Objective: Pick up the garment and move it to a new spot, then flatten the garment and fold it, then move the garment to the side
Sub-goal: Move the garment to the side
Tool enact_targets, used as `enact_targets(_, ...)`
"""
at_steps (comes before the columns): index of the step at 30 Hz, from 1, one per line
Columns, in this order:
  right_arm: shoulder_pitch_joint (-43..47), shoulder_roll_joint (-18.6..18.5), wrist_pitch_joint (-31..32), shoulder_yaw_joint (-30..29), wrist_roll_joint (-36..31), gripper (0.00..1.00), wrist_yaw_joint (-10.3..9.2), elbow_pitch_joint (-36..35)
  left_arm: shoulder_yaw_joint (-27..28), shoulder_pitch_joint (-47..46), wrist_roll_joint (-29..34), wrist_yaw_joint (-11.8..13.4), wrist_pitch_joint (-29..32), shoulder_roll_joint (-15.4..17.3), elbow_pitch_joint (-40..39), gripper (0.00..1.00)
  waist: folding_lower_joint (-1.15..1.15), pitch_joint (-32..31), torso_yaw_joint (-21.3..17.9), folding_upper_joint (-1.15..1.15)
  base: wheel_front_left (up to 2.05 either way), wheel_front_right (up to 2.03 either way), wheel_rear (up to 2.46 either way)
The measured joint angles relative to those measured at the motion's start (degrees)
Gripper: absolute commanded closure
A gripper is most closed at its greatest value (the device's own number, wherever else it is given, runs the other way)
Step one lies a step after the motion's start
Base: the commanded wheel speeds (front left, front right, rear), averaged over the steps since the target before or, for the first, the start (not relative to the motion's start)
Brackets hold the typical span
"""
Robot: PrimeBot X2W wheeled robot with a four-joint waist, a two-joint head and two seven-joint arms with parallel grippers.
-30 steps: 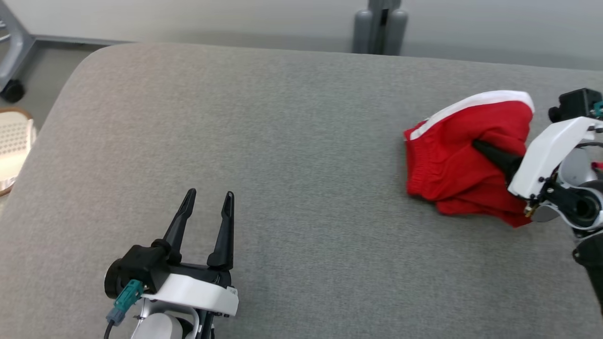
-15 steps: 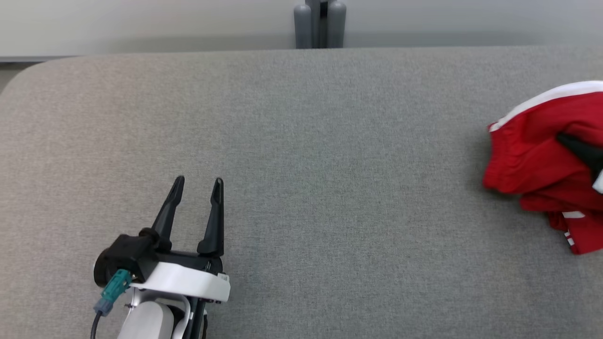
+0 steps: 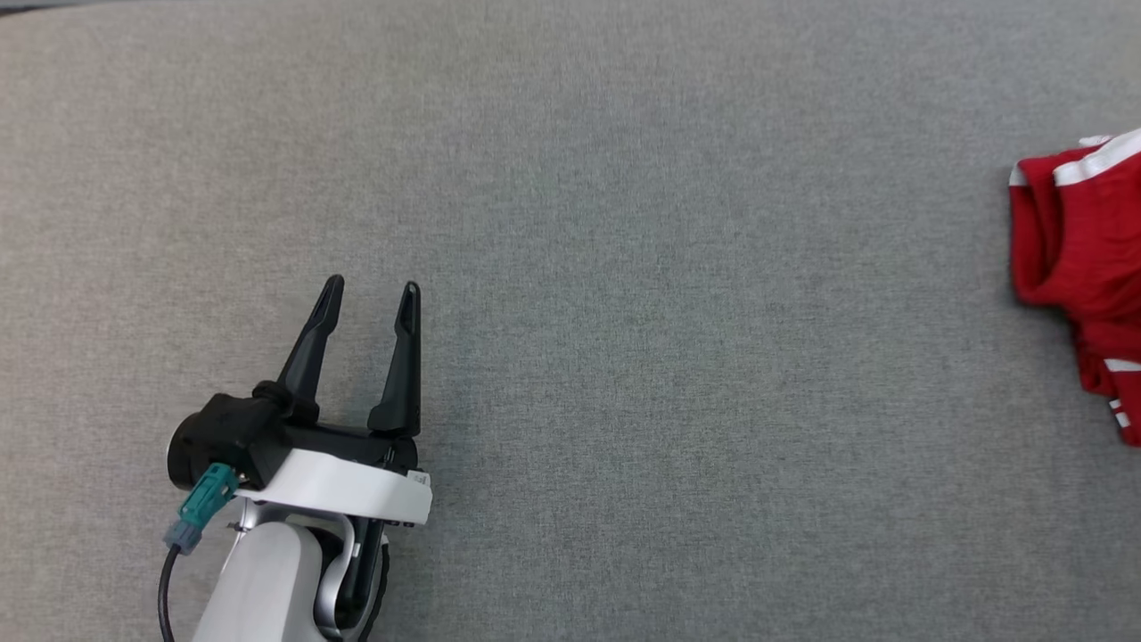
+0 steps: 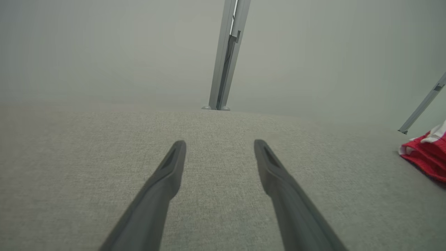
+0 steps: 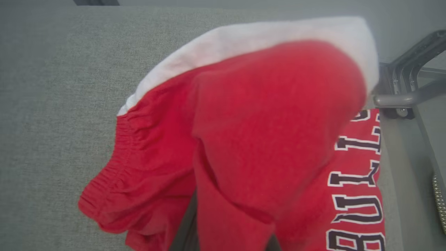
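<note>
Now the left end effector (image 3: pixel 372 285) is hovering open and empty; the garment (image 5: pixel 244 122) is covering the right end effector (image 5: pixel 228 237), grip unclear.

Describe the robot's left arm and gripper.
The left gripper has two long, tapered black fingers on a black housing with a white curved shell. A teal connector with a dark cable plugs into its side; the forearm is pale grey.

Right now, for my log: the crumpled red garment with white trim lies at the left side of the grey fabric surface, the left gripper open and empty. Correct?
No: the head view shows the red garment at the right side of the grey fabric surface. The left gripper is open and empty.
</note>
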Motion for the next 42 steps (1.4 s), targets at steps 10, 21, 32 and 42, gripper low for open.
enact_targets(10,0.1,-6.3,-0.5,-0.2,-20.5,1.00,0.02,-1.0,-0.7,-1.4,-0.2,-0.2,0.0,0.0,0.0,0.00,0.00,4.4,1.1,0.00,0.00,0.00,0.00)
enact_targets(21,1.9,-5.6,3.3,-5.8,-32.2,0.00,0.02,-1.7,-1.1,-3.0,-1.0,0.0,0.0,0.0,0.0,0.00,0.00,7.6,2.0,0.00,0.00,0.00,0.00)
enact_targets(32,2.6,-3.8,3.2,-7.1,-35.4,0.00,0.02,-3.2,-0.5,-3.2,-1.1,-0.1,0.0,0.0,1.1,0.00,0.00,6.6,2.1,0.00,0.00,0.00,0.00)
enact_targets(42,0.1,-6.6,3.9,-3.6,-37.1,0.00,0.02,-3.8,-0.6,-0.5,-1.8,0.6,0.0,0.0,1.2,0.00,0.00,0.9,1.9,0.00,0.00,0.00,0.00)
